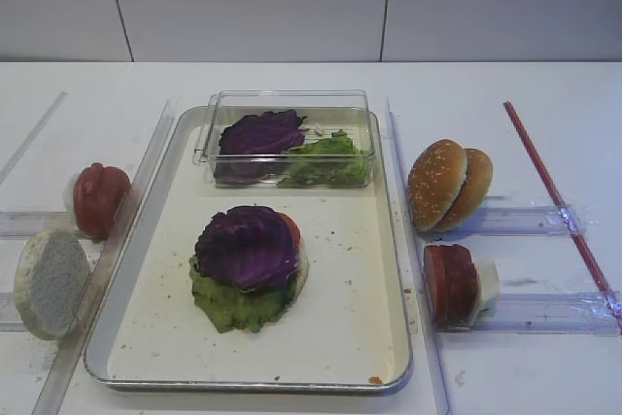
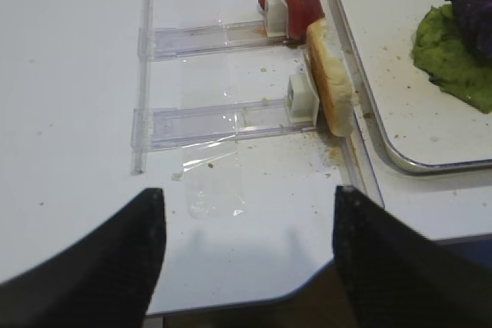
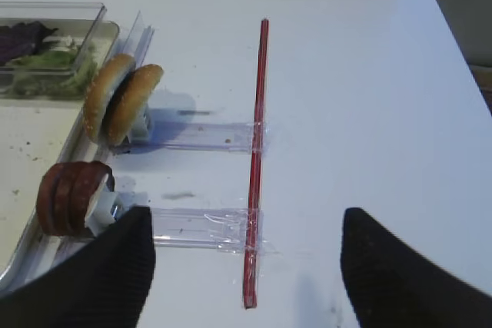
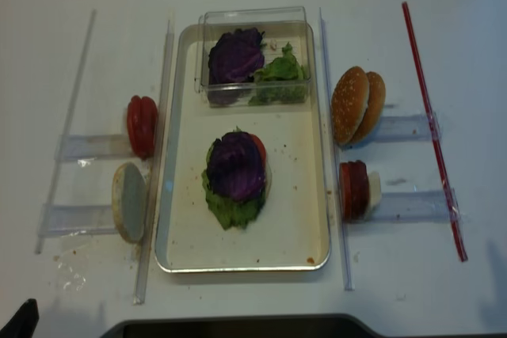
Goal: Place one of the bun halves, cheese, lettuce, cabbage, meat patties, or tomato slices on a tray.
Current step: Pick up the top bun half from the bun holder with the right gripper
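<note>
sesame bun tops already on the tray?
No, both bun halves stand on edge on the table right of the tray, outside its rim.

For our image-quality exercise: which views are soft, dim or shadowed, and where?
Exterior high: even, bright light, faint sheen on the clear plastic box. Realsense view: dimmer and softer. Right wrist: sesame-seeded golden bun halves cast pale shadows; black right gripper fingers blurred. Left wrist: black left gripper equally blurred.

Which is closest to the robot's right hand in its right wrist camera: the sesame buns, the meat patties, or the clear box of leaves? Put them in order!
From the right hand, open at the bottom of the view:
1. The meat patties, standing on edge, lower left.
2. The bun halves, farther up on the left.
3. The clear box of leaves, top left corner, on the tray.
</note>
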Robot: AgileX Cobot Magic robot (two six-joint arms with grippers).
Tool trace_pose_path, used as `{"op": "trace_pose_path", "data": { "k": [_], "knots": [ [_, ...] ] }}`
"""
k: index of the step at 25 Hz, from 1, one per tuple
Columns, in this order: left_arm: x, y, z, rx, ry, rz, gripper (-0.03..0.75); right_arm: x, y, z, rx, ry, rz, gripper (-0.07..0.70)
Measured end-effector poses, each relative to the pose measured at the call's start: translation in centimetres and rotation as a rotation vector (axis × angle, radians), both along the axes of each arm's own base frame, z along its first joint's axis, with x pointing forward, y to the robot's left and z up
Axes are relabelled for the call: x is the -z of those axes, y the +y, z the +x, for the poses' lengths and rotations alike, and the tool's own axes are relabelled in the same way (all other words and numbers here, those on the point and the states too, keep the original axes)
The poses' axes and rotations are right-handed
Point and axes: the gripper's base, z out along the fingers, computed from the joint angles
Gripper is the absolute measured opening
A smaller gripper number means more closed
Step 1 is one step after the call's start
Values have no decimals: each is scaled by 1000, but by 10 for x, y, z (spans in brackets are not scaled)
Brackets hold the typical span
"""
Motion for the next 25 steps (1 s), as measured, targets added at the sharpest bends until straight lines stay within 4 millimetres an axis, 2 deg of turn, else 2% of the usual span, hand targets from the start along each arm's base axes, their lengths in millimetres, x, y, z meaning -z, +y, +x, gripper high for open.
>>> {"op": "trace_pose_path", "data": {
  "k": [7,14,18,25],
  "knots": [
    [0,0,0,0,0,0,428,-48,0,10,-1,-49,1,525],
    [0,0,0,0,0,0,428,-90,7,37,-44,-29,79,524],
    [0,0,0,0,0,0,428,-105,12,52,-75,18,123,524],
    [0,0,0,0,0,0,429,-117,16,84,-114,210,138,522]
  ]
}}
